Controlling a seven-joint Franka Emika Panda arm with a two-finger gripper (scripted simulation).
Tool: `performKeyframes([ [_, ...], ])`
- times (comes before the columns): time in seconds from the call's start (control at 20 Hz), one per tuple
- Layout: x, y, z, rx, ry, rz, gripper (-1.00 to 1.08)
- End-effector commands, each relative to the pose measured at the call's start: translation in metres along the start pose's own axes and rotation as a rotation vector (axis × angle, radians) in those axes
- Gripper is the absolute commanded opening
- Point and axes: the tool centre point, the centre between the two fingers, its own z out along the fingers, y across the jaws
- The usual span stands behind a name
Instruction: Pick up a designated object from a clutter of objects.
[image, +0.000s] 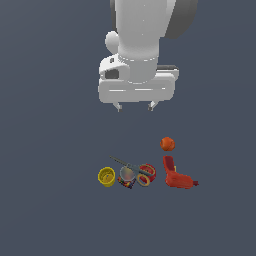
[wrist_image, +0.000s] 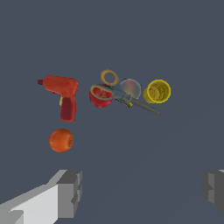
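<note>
The designated object, a small bright yellow cup, lies on the dark floor at the end of the clutter toward the exterior view's left, its hollow showing. My gripper hangs open well above the clutter, touching nothing; its two grey fingertips stand wide apart. Beside the cup lie grey-bladed scissors, then a round red object. A red drill-like tool and an orange ball sit toward the exterior view's right.
A small dark box lies under the scissors' handles, next to the cup. The floor is a flat dark grey surface with no edges in view.
</note>
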Motion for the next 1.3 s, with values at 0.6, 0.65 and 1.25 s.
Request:
performKeyframes([
  [0.6,0.008,0.01,0.003,-0.029,0.007,-0.002,1.0],
  [0.65,0.008,0.01,0.003,-0.029,0.007,-0.001,1.0],
  [1.25,0.032,0.024,0.033,-0.016,0.003,0.049,1.0],
])
